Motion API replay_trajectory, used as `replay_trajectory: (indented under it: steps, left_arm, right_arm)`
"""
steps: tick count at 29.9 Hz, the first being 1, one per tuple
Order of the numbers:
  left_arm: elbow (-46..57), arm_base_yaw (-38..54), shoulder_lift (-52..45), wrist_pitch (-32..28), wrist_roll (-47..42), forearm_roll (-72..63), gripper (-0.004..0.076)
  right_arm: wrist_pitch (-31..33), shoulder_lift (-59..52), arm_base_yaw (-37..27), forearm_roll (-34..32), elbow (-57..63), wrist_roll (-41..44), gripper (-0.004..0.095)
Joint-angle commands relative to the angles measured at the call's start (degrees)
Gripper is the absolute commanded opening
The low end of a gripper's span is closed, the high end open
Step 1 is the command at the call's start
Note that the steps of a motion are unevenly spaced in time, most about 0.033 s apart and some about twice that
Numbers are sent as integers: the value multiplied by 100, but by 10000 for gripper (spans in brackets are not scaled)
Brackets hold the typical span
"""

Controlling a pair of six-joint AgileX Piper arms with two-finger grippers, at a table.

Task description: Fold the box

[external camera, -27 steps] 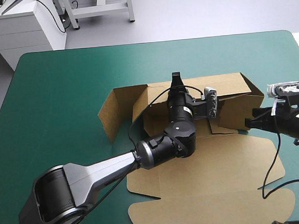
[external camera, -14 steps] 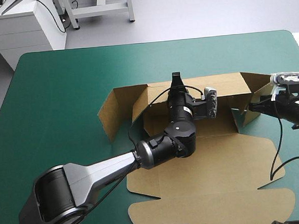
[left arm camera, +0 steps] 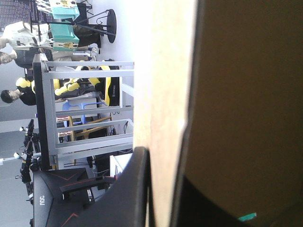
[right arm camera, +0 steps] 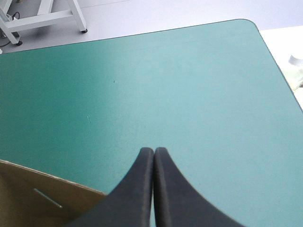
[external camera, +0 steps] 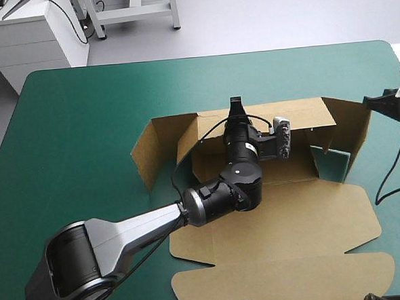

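Observation:
The brown box (external camera: 280, 240) lies partly formed mid-table in the high view, its back wall (external camera: 293, 114) raised. The left side flap (external camera: 146, 150) and the right side flap (external camera: 355, 134) both stand splayed outward. My left gripper (external camera: 235, 107) sits on the back wall's top edge. In the left wrist view the left gripper (left arm camera: 163, 163) is shut on the box, with the board (left arm camera: 165, 94) running up between its black fingers. My right gripper (external camera: 372, 101) hovers just off the right flap, at the table's right edge. In its own view the right gripper (right arm camera: 154, 150) is shut on nothing, a box corner (right arm camera: 38, 198) beside it.
The box's lid panel (external camera: 283, 281) lies flat toward the table's near edge. The teal-green cover (external camera: 102, 108) stretches bare beyond and left of the box. Ahead of the right gripper lies the cover up to the far right corner (right arm camera: 246, 28).
My right gripper has drawn back from the box toward the table's right edge. The right side flap, earlier pushed inward, has swung outward. The left arm has not moved.

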Motion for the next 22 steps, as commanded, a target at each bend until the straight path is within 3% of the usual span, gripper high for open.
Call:
replay_trajectory:
  steps: [1,7,12,22]
  left_arm:
    - [-88,-59,-178,-69,59,-321,-8]
    - [-88,-59,-178,-69,159,-321,-8]
    - [-88,-59,-178,-107,159,-321,-8]
    - [-88,-59,-178,-107,159,-321,-8]
  right_arm:
    - [690,-189,-203,-333,-603,446,-18]
    - [1580,-189,-203,-54,-1143,411,-18]
    - [1884,1,-203,274,-1499,189,-20]
    - [2803,1135,-203,670,-2338,175,-18]
